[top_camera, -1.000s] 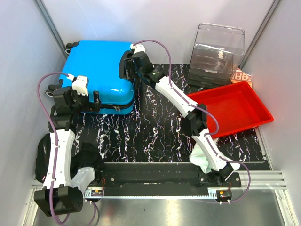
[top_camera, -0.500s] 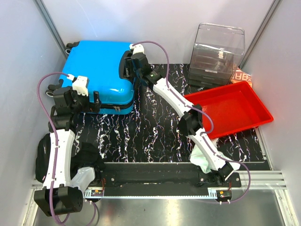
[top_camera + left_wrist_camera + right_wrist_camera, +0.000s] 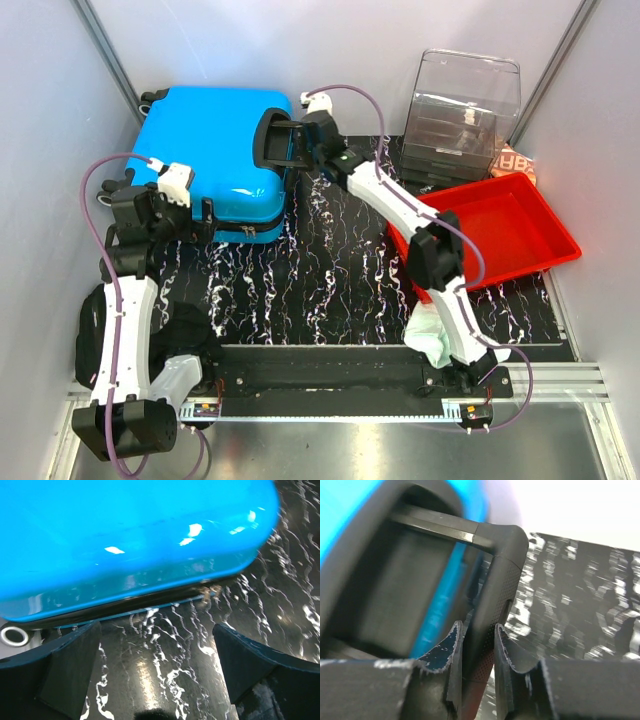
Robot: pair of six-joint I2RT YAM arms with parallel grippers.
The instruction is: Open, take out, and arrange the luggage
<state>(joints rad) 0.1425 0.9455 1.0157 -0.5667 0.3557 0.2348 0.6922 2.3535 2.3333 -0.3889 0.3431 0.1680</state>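
Large bright blue hard-shell suitcase [image 3: 215, 150] lies flat and closed in the far-left corner. Its long axis runs across the table: wheels at the left wall, black handle [image 3: 278, 142] at its right end. Right gripper [image 3: 297, 140] is clamped on that handle's grip bar (wrist view shows both pads pinching it). Left gripper [image 3: 195, 218] hangs spread wide and empty, just beside the near long edge. Walls block left and back. Free marble-pattern tabletop [image 3: 320, 270] lies nearward and right, short of the red plastic tray [image 3: 490, 235].
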